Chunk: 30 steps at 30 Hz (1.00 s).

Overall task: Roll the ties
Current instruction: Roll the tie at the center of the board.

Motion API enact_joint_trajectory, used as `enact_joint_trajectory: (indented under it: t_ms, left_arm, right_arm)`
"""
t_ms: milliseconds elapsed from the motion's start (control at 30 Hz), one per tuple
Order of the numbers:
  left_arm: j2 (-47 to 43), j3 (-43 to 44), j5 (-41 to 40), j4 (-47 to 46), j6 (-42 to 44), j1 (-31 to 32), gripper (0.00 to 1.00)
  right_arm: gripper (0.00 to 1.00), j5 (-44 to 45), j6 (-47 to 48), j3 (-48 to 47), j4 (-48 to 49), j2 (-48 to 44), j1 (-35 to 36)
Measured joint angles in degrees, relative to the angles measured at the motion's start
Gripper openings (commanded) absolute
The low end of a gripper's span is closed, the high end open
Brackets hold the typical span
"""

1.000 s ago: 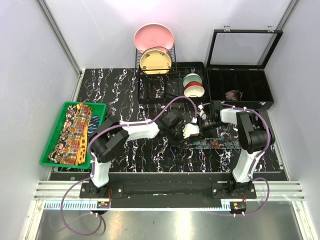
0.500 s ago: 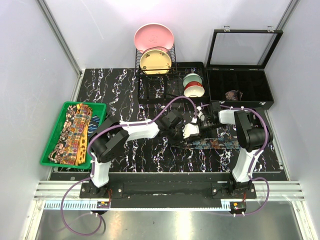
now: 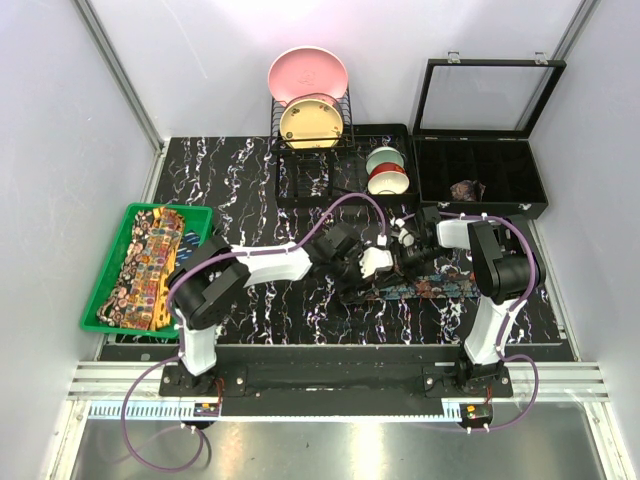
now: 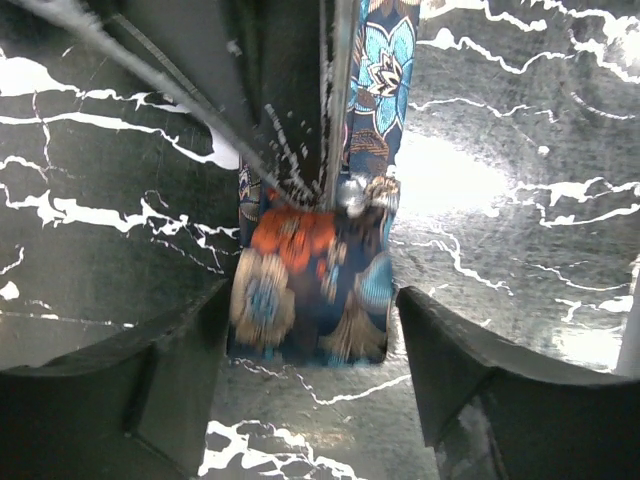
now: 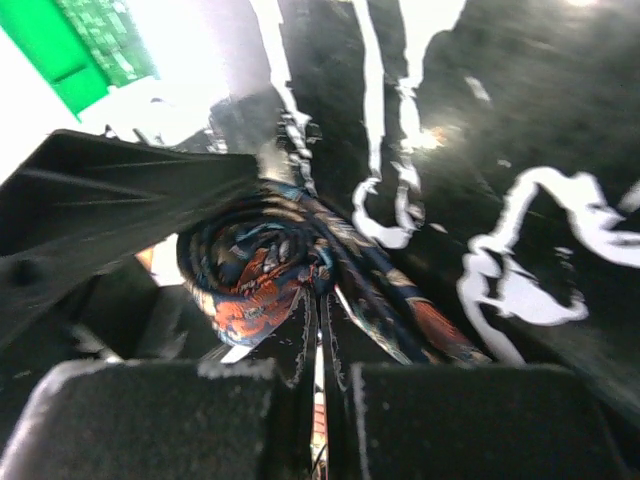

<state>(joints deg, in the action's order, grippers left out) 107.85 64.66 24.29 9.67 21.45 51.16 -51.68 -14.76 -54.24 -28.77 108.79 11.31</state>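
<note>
A dark blue tie (image 3: 440,287) with orange and tan motifs lies flat along the table's front right. Its left end is wound into a small coil (image 4: 310,290). My right gripper (image 5: 318,305) is shut on the edge of that coil (image 5: 255,270), and the loose tail (image 5: 400,300) runs off to the right. My left gripper (image 4: 312,300) stands open with one finger (image 4: 180,370) on each side of the coil, not pressing it. Seen from above, the two grippers meet at the table's middle, left (image 3: 372,263) and right (image 3: 405,255). More patterned ties (image 3: 150,262) fill the green tray (image 3: 100,290).
A black compartment box (image 3: 480,170) with its lid up holds one rolled brownish tie (image 3: 466,189). Behind the grippers stand a rack with pink and yellow plates (image 3: 308,95) and stacked bowls (image 3: 386,170). A purple cable (image 3: 340,215) arcs over the left arm.
My right gripper has shut on the coil. My left gripper has opened off it and shifted slightly left and nearer the front edge.
</note>
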Motion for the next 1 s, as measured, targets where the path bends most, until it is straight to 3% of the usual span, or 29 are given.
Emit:
enact_joint_trajectory:
  t_ms: [333,433,567,600,700,767,1000]
  left_arm:
    - [-1.4,-0.3,1.9,-3.2,-2.7,-0.1,0.74]
    - [-0.9,-0.3,3.1,-4.2,-3.4,-0.1,0.68]
    - [1.2,-0.2,3.8,-5.4,-3.7,0.1,0.47]
    - [1.8,-0.2,3.8,-5.6,-3.8,0.1,0.37]
    - [2.6,0.3,3.4,-5.9,-3.5,0.2,0.26]
    - [2.9,1.0,2.6,-5.0,-3.2,0.4,0.23]
    - [2.9,1.2,0.1,-4.7,-1.9,1.0,0.21]
  right_arm:
    - [0.00,4.5,1.6,-0.5,-2.6,0.0,0.0]
    - [0.00,4.7,1.6,-0.6,-2.6,0.0,0.0]
    - [0.00,4.6,1.6,-0.7,-2.7,0.0,0.1]
    - [0.00,4.6,1.5,-0.7,-2.6,0.0,0.1]
    - [0.14,4.3,1.5,-0.7,-2.6,0.0,0.0]
    - [0.26,4.2,1.5,-0.8,-2.7,-0.2,-0.1]
    - [0.45,4.3,3.5,-1.6,-6.2,-4.0,-1.8]
